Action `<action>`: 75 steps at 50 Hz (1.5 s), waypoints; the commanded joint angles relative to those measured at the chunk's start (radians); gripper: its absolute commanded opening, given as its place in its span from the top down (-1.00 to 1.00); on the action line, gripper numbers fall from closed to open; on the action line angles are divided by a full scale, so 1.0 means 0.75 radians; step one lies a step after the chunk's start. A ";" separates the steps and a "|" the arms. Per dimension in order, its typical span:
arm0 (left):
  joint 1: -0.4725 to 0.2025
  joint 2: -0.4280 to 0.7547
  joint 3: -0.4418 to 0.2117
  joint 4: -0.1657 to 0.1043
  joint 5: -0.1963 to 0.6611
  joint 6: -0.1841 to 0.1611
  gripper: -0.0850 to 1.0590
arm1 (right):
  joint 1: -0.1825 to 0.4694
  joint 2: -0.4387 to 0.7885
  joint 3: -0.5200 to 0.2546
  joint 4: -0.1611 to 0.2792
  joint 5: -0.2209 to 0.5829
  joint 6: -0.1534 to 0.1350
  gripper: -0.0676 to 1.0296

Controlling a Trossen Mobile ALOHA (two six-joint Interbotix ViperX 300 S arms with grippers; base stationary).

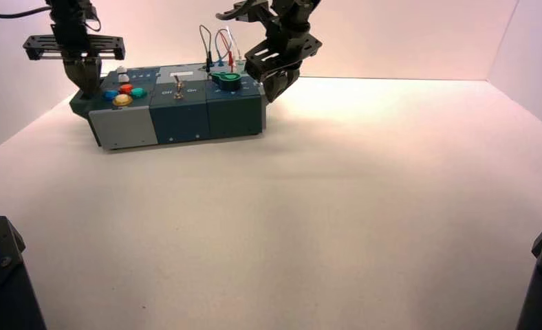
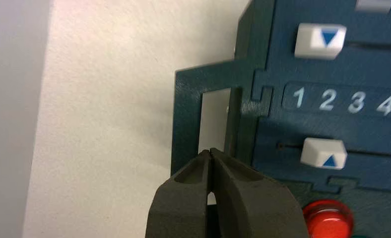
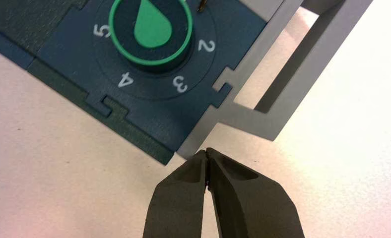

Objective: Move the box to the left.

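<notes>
Now the box (image 1: pixel 182 124) sits upper left of the frame. Both grippers, left (image 2: pixel 209 152) and right (image 3: pixel 208 152), are clenched, empty, at its ends; uneven pushing could turn it.

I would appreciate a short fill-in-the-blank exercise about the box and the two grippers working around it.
The rotary knob, edged in ____, sits near the box's right end.
The handle at the dark teal-green box's right end is coloured ____.
The black left gripper is at the box's ____ end, its fingertips together.
The black right gripper is by the box's right end, its fingertips ____.

Missing words: green; grey; left; together.
</notes>
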 commanded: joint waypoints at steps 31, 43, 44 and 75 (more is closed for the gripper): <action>-0.027 -0.247 0.084 0.014 -0.323 0.049 0.90 | -0.027 -0.123 -0.053 0.004 0.086 0.002 0.92; -0.070 -0.323 0.102 0.014 -0.399 0.049 0.90 | -0.070 -0.125 -0.151 -0.031 0.063 0.002 0.92; -0.070 -0.331 0.104 0.014 -0.407 0.049 0.90 | -0.070 -0.125 -0.153 -0.035 0.059 0.002 0.92; -0.067 -0.368 0.121 0.014 -0.419 0.049 0.90 | -0.065 0.043 -0.153 -0.037 -0.080 -0.002 0.92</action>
